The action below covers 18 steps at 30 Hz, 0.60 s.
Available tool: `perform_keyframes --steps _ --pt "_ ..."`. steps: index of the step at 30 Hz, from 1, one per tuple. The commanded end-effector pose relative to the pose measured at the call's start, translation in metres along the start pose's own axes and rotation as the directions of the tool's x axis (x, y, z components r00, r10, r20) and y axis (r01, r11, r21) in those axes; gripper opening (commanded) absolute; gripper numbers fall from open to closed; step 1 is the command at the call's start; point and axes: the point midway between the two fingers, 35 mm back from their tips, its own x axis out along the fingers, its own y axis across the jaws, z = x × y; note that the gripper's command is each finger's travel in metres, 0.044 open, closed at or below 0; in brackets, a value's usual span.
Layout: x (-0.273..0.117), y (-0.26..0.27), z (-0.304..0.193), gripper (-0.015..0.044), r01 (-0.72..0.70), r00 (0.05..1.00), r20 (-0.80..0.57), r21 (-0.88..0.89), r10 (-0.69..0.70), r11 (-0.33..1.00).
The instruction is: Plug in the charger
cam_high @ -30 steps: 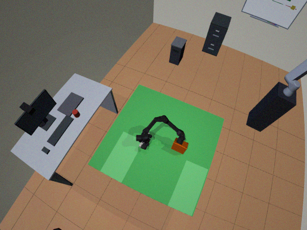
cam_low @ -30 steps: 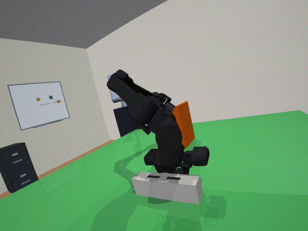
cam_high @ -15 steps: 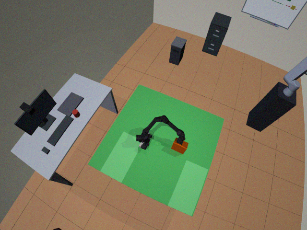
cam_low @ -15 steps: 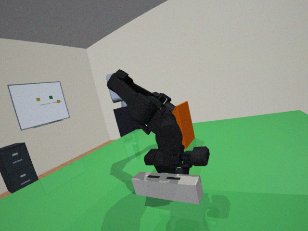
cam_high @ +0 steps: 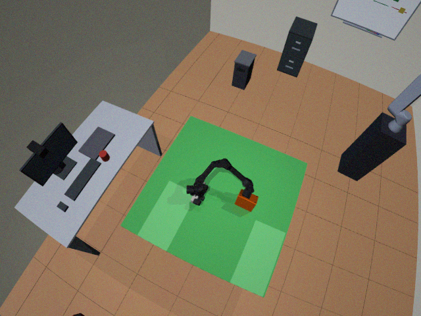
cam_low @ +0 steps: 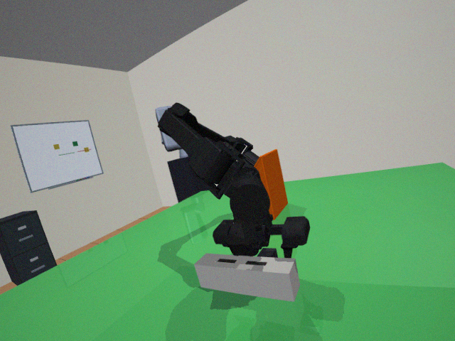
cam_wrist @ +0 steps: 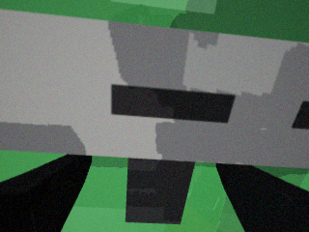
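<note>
The power strip (cam_high: 195, 199) (cam_low: 249, 281) (cam_wrist: 45, 72) is a pale grey bar with two dark outlet slots. One outlet slot (cam_low: 256, 263) (cam_wrist: 171, 103) shows whole in the wrist view, the other outlet slot (cam_low: 227, 261) (cam_wrist: 303, 115) only in part at the right edge. Nothing sits in either. My gripper (cam_wrist: 155, 156) is open, beside the strip's long edge. The charger (cam_wrist: 158, 193) appears as a dark block between my spread fingers, with green gaps on both sides. Its upper end meets the strip's edge in the wrist view. Its prongs are not visible.
An orange block (cam_high: 246, 201) (cam_low: 272, 183) stands at the arm's base on the green mat (cam_high: 272, 180) (cam_low: 385, 234). A white desk (cam_high: 44, 214) stands to the left in the top view. Cabinets and a second arm on a black pedestal (cam_high: 370, 149) stand beyond the mat.
</note>
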Motion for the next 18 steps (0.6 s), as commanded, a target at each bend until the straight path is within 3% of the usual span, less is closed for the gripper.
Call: perform_keyframes --steps 1,18 --pt "0.0 0.0001 -0.0002 0.044 -0.001 1.0 0.003 0.002 0.001 1.0" --pt "0.0005 0.0004 -0.0045 0.044 -0.002 1.0 0.011 0.009 0.002 1.0"
